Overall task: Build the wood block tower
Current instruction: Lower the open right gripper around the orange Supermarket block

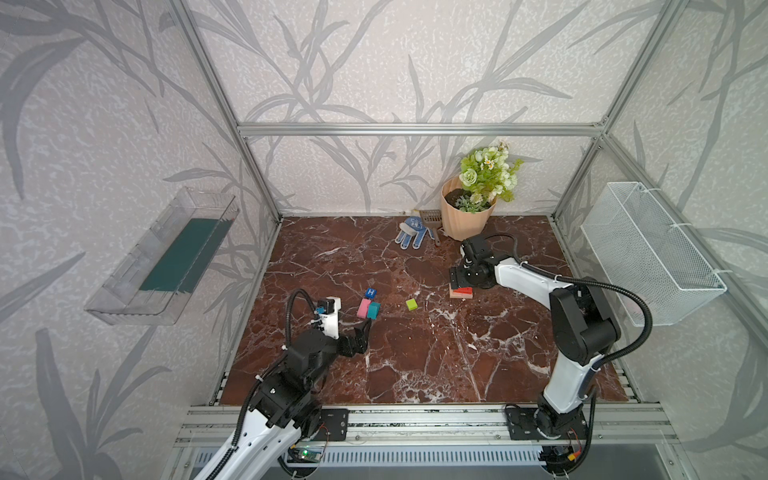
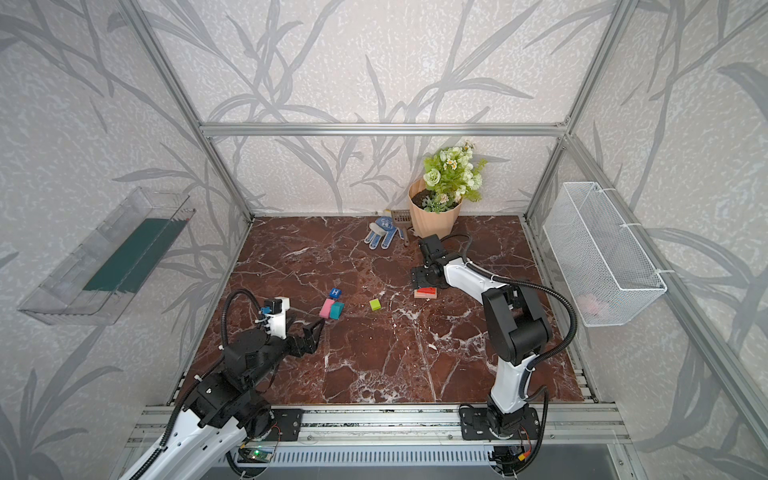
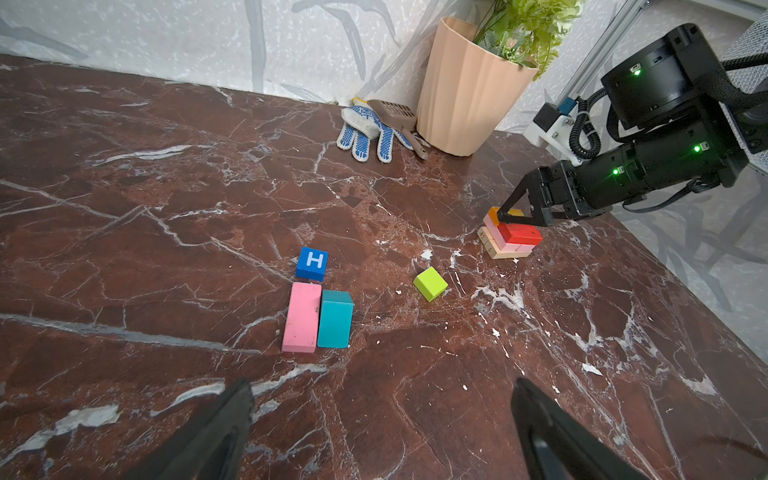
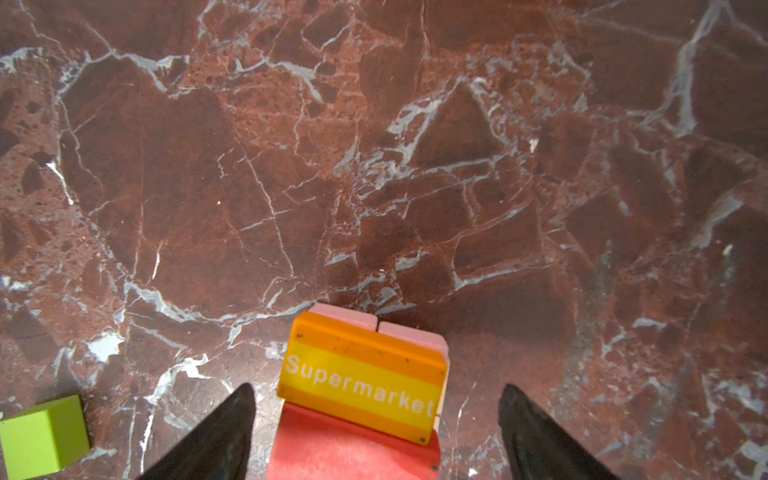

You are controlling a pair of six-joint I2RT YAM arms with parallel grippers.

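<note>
Right gripper is spread wide open, with the orange Supermarket block sitting between its jaws, gap either side, topping the tower on the counter.

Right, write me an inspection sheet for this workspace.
Surface: brown marble-look tabletop.
Job's things: low tower, tan, pink, red layers, orange block on top; pink block, teal block, blue H cube, lime cube loose.
Clutter: glove, scoop, flowerpot at back.
Grippers: left gripper open, empty; right gripper open astride the orange block.
Cables: black hoses loop over both arms.
Surroundings: clear bin left wall, wire basket right wall.
</note>
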